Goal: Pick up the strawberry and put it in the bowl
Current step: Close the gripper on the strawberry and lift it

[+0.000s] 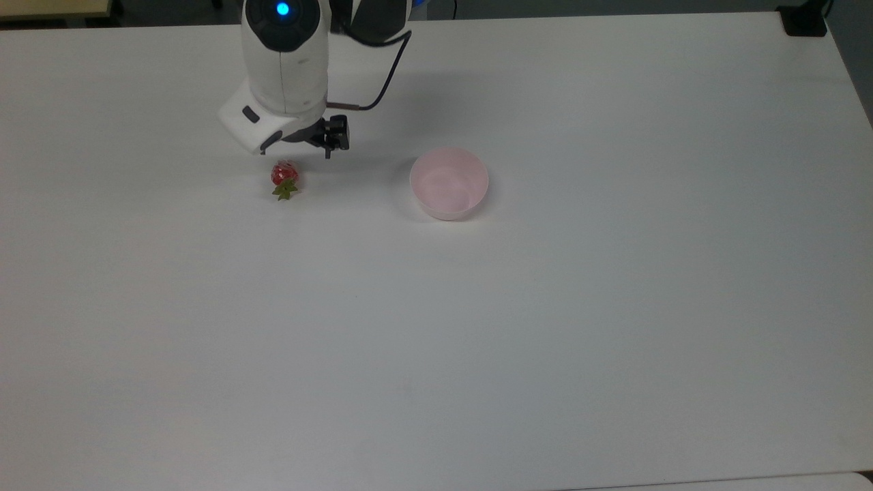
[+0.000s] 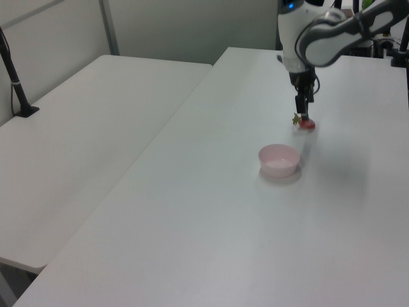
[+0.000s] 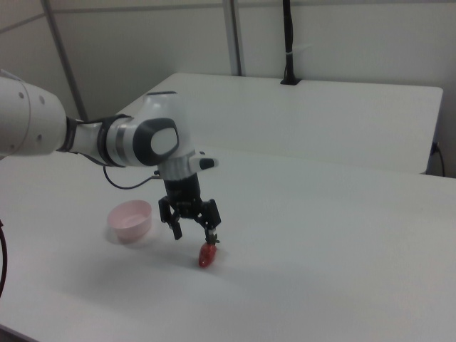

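1. We note the small round pale pink plastic bowl [image 1: 449,183] standing upright on the flat white matte counter [image 1: 477,341]. Its inside is bare, smooth and faintly glossy, and its sides are plain.
2. The small glossy red toy strawberry with a green leafy star-shaped cap [image 1: 284,179] lies on its side on the counter, outside the bowl and well apart from it, on the top view's left of the bowl. Its cap points toward the top view's bottom edge.
3. In the left view the strawberry [image 2: 306,123] lies beyond the bowl [image 2: 278,159]; in the right view the strawberry [image 3: 207,256] lies on the right view's right of the bowl [image 3: 131,219].
4. The robot's black two-finger gripper [image 3: 194,232] hangs from a rounded, glossy white arm [image 1: 283,61] with black joints. It sits just above the strawberry.
5. The fingers [image 3: 177,229] stand wide apart and hold nothing. In the right view one fingertip sits just above the green cap; we cannot tell whether it touches.
6. In the top view the gripper [image 1: 293,151] sits just beyond the strawberry's red end, partly hidden under the white wrist housing.
7. A thin dark cable [image 1: 385,75] curves along the arm above the counter.
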{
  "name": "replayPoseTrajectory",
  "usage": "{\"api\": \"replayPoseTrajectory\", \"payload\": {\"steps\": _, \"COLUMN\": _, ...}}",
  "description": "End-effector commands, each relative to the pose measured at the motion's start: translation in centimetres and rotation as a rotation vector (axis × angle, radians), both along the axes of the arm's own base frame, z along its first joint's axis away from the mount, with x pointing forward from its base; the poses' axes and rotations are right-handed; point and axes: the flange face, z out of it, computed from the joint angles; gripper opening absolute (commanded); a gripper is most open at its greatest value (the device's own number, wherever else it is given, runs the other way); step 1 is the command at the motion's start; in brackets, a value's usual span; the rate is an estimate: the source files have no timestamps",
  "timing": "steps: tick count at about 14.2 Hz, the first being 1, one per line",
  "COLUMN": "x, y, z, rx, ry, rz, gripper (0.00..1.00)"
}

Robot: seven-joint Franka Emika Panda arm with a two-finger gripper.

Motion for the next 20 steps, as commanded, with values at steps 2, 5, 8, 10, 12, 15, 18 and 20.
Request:
{"api": "replayPoseTrajectory", "payload": {"steps": 2, "x": 0.1, "y": -1.5, "z": -2.9, "rx": 0.004, "ry": -0.039, "rz": -0.005, "gripper": 1.00}}
{"api": "replayPoseTrajectory", "payload": {"steps": 5, "x": 0.1, "y": -3.5, "z": -3.7, "rx": 0.008, "ry": -0.035, "rz": -0.045, "gripper": 0.92}}
{"api": "replayPoseTrajectory", "payload": {"steps": 8, "x": 0.5, "y": -3.4, "z": -4.3, "rx": 0.048, "ry": -0.039, "rz": -0.084, "gripper": 0.73}}
{"api": "replayPoseTrajectory", "payload": {"steps": 10, "x": 1.0, "y": -3.6, "z": -4.6, "rx": 0.059, "ry": -0.085, "rz": -0.093, "gripper": 0.66}}
{"api": "replayPoseTrajectory", "payload": {"steps": 12, "x": 1.1, "y": -3.6, "z": -4.8, "rx": 0.085, "ry": -0.091, "rz": -0.117, "gripper": 0.50}}
{"api": "replayPoseTrajectory", "payload": {"steps": 15, "x": 1.2, "y": -3.6, "z": -4.0, "rx": 0.087, "ry": -0.094, "rz": -0.105, "gripper": 0.32}}
{"api": "replayPoseTrajectory", "payload": {"steps": 18, "x": 1.1, "y": -2.8, "z": -1.7, "rx": 0.089, "ry": -0.081, "rz": -0.099, "gripper": 0.30}}
{"api": "replayPoseTrajectory", "payload": {"steps": 20, "x": 1.3, "y": 2.9, "z": 1.5, "rx": 0.098, "ry": -0.020, "rz": -0.033, "gripper": 0.30}}
